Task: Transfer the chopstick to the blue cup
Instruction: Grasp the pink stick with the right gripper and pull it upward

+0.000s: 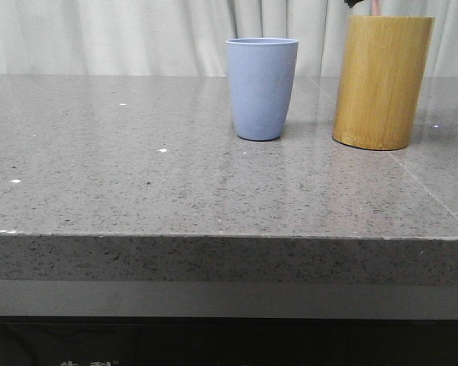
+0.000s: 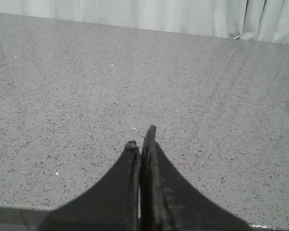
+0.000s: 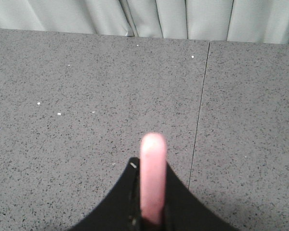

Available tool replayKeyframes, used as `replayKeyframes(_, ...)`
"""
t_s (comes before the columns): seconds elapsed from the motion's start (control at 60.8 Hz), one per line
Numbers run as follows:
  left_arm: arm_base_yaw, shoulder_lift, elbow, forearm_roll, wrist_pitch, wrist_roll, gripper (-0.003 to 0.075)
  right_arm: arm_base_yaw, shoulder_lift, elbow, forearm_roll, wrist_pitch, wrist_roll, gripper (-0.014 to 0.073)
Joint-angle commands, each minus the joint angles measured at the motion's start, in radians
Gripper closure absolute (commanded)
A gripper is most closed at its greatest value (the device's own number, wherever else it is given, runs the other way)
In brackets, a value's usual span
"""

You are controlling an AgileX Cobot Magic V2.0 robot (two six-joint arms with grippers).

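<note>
The right gripper (image 3: 151, 211) has its dark fingers (image 3: 178, 207) pressed in on either side of a thin, straight, pale pink chopstick (image 3: 152, 178), whose rounded end pokes out beyond the fingertips over bare speckled grey stone countertop (image 3: 86, 96). In the front view only a dark sliver of this gripper shows at the upper frame edge, directly above the tall yellow-brown bamboo cylinder holder (image 1: 382, 80), with a short pink length of chopstick showing just over the holder's rim. The matte light blue-grey tapered cup (image 1: 261, 88) stands upright beside the holder, on the side toward the robot's left, apart from it with a clear gap between the two; its mouth is open and nothing shows above its rim. Below the right gripper a straight seam (image 3: 199, 110) runs across the stone toward the pale curtain (image 3: 183, 19) at the far edge. The left gripper (image 2: 142, 147) has its two dark fingers together, with only a hairline slit between them and nothing held; ahead of it lies a broad, flat stretch of countertop reaching the curtain. From the cup toward the robot's left, and forward to the countertop's near edge (image 1: 229, 236), the surface is flat stone with a few small white specks.
</note>
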Motion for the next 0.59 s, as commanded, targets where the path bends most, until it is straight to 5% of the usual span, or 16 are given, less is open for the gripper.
replayKeyframes(0.0,0.003,0.012,-0.022,0.003,-0.083,-0.008,0.0738,-0.004,-0.078,-0.040,-0.005,-0.089,-0.012,0.0662)
replayKeyframes(0.576,0.003,0.012,-0.022,0.003,-0.083,-0.008,0.0738,0.044,-0.335,-0.044,-0.014,-0.338,-0.012,0.0662)
